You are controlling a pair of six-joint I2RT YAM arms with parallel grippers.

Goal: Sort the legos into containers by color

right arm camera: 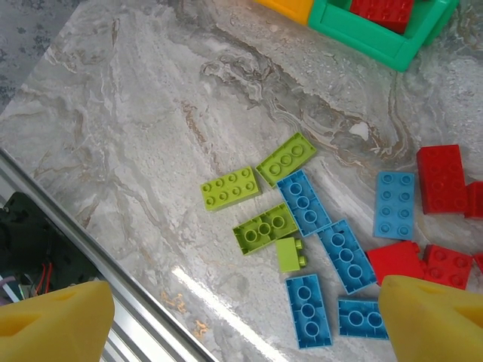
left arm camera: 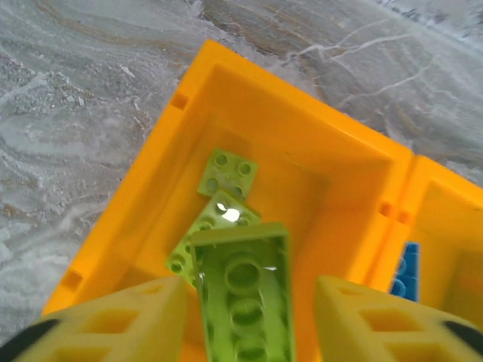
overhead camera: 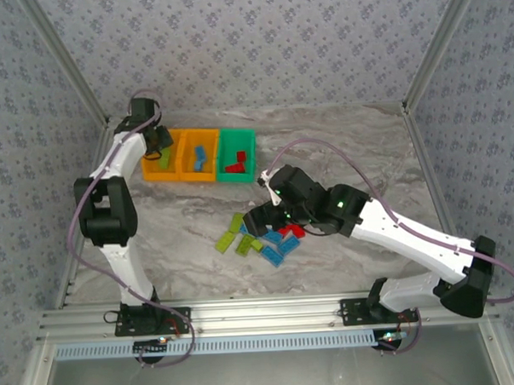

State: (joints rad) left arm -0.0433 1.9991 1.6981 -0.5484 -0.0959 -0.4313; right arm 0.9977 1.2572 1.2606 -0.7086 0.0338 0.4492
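My left gripper (left arm camera: 249, 292) hangs over the left orange bin (left arm camera: 226, 83), upper left of the top view. Its fingers are parted wider than the lime brick (left arm camera: 241, 264) between them, with a clear gap on the right side, so I'm not pinching it. Two more lime bricks (left arm camera: 226, 175) lie on the bin floor beneath it. The middle orange bin (overhead camera: 197, 176) holds what looks like two blue bricks. The green bin (right arm camera: 370, 41) holds red ones, about two, though I can't count them surely.

My right gripper (right arm camera: 241, 302) hovers spread wide and empty above the loose pile on the table (right arm camera: 151, 90), lower centre of the top view. From the wrist I count four lime there, one a small piece. There are also five blue bricks (right arm camera: 302, 202), four red bricks (right arm camera: 441, 177) and a red sliver at the right edge.

I expect these to be light, stiff and not fragile. Their smooth walls are probably slick, so I'd pinch each across its narrow width, on the flat long sides. The lime one (right arm camera: 230, 188) at the pile's left lies against a neighbour's corner but still looks easiest.
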